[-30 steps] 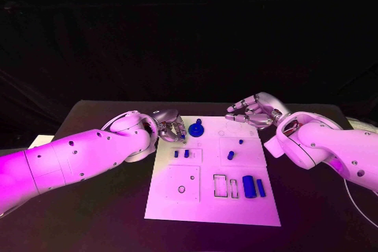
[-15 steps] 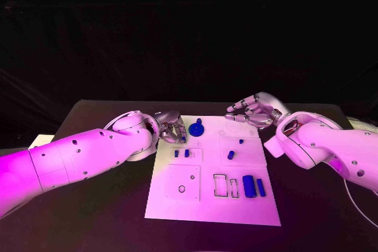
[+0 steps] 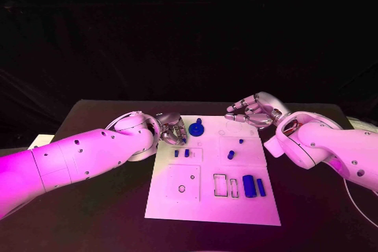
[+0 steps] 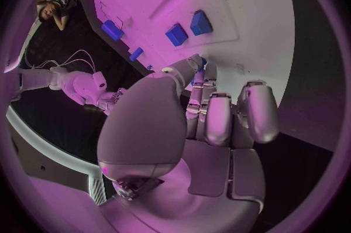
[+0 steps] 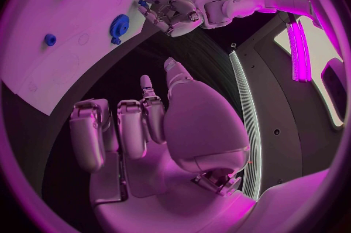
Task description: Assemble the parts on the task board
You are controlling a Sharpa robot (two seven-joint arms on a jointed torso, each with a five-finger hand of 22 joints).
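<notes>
Left wrist view: left hand [image 4: 198,127] fingers [image 4: 256,110] curled, a small blue piece at the fingertips.

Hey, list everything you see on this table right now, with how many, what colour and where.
Task board: one, white, middle of the black table.
Gear-shaped part: one, blue, far end of the board.
Small block parts: two, blue, side by side, board's left half.
Small peg parts: two, blue, board's middle right.
Long parts: two, blue, side by side, board's right.
Left robot hand: silver, at the board's far left edge; a small blue piece shows at its fingertips.
Right robot hand: silver, fingers curled, above the board's far right corner.
</notes>
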